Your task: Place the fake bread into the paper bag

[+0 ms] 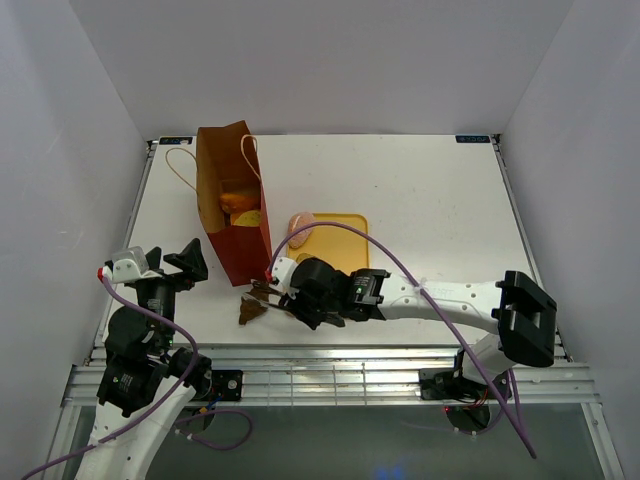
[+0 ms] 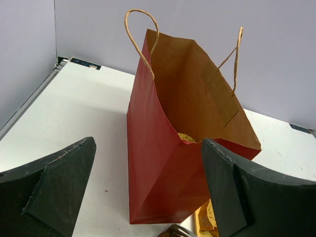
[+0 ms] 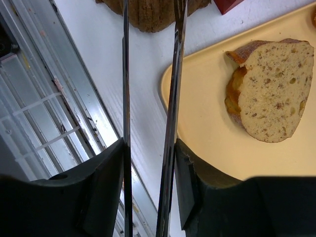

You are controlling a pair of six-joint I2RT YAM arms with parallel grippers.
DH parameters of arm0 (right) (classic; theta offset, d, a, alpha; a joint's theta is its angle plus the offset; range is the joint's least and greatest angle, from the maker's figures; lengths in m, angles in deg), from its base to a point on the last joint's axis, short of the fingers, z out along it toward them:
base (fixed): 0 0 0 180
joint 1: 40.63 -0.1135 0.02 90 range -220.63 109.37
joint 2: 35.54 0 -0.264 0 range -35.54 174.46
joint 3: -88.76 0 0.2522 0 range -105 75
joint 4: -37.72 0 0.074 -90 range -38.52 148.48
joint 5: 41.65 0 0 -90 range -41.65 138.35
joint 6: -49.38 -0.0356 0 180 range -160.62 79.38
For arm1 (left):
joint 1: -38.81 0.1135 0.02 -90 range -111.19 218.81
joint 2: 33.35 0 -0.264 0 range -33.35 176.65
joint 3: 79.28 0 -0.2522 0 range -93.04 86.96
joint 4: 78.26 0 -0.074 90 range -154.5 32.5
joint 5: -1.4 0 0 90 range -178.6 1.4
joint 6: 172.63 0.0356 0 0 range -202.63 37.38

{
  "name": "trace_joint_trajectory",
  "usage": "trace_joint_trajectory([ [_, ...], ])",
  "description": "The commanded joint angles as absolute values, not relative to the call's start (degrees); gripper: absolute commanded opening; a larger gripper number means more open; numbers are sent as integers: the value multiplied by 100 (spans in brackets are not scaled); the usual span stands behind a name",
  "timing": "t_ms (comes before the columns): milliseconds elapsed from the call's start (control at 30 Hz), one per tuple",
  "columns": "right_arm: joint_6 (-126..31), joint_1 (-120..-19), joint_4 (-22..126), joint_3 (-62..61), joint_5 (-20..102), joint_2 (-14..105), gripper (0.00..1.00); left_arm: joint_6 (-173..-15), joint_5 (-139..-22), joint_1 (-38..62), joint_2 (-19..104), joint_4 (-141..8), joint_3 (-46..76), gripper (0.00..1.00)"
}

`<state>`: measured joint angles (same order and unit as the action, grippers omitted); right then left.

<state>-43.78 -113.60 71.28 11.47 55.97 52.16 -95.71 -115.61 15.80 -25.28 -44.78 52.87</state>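
Note:
The reddish-brown paper bag [image 1: 232, 205] stands open at the table's left and holds orange and golden bread [image 1: 241, 207]. In the left wrist view the bag [image 2: 168, 168] fills the middle, with a bit of bread [image 2: 186, 137] showing inside. My left gripper [image 1: 186, 262] is open and empty just left of the bag. My right gripper [image 1: 295, 290] is shut on silver tongs [image 3: 174, 74], whose tips are around a brown croissant [image 1: 251, 309] on the table before the bag. A speckled slice [image 3: 269, 89] lies on the yellow tray [image 3: 207, 143]. It [image 1: 300, 223] sits at the tray's far left.
The yellow tray [image 1: 340, 240] lies right of the bag, partly under my right arm. The metal rail of the table's near edge [image 3: 44, 113] runs just nearer than the tongs. White walls enclose the table on three sides.

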Motion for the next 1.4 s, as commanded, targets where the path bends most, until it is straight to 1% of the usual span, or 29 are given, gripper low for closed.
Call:
trace_joint_trajectory([
  [0,-4230,-11420,7126,891,5837,5261,47,-9563,-11541,1569,-2553,-4455,5365,98],
  [200,-4194,-11455,7213,820,5872,5375,47,-9555,-11541,1569,-2562,-4455,5365,98],
  [300,-4185,-11463,7301,733,5925,5419,44,-9555,-11532,1569,-2562,-4455,5365,98],
  [433,-4168,-11472,7416,653,5881,5437,38,-9555,-11532,1561,-2571,-4455,5365,98],
  [500,-4141,-11481,7460,627,5793,5428,33,-9555,-11532,1569,-2571,-4455,5365,98],
  [567,-4124,-11490,7495,636,5662,5393,31,-9555,-11532,1569,-2571,-4455,5365,98],
  [700,-4133,-11490,7530,688,5626,5393,23,-9555,-11532,1561,-2580,-4455,5365,98],
  [933,-4203,-11490,7539,733,5758,5314,21,-9555,-11523,1569,-2588,-4455,5374,98],
  [1167,-4238,-11490,7767,417,6021,5218,21,-9555,-11532,1569,-2580,-4455,5365,98],
  [1367,-4334,-11481,7873,442,6154,4963,23,-9555,-11532,1569,-2580,-4455,5365,98],
])
